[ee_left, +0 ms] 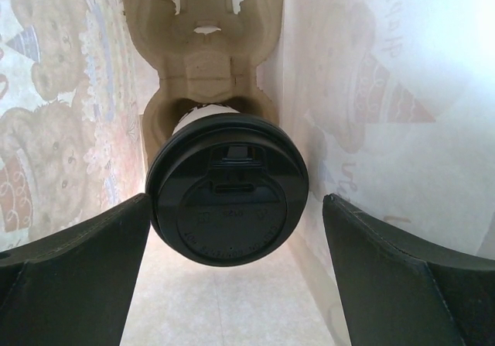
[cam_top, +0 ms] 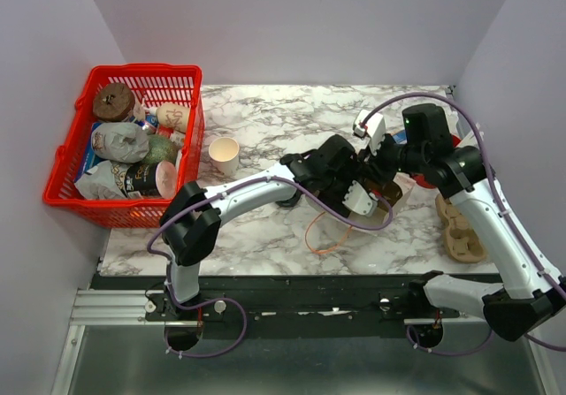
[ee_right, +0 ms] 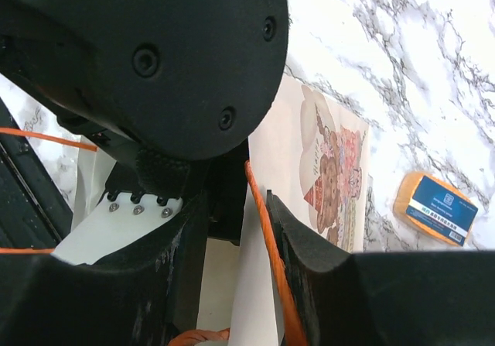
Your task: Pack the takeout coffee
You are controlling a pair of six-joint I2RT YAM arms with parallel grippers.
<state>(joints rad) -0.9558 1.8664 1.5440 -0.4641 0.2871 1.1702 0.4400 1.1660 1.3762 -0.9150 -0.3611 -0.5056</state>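
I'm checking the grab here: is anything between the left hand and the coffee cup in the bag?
Nothing visible. The open left hand has one finger on each side of the coffee cup, at its black lid, with nothing between. The cup sits in a cardboard carrier inside the paper bag.

**Overhead view.** I see a red basket at the 9 o'clock edge of the marble table. It is heaped with a chocolate doughnut, a grey wrapped bundle and a dark cup lying on its side. At 10 o'clock, near the basket, a tan paper cup stands upright. A pulp cup carrier lies at 4 o'clock.

**Right wrist view.** I see an orange packet with a blue label at 4 o'clock.
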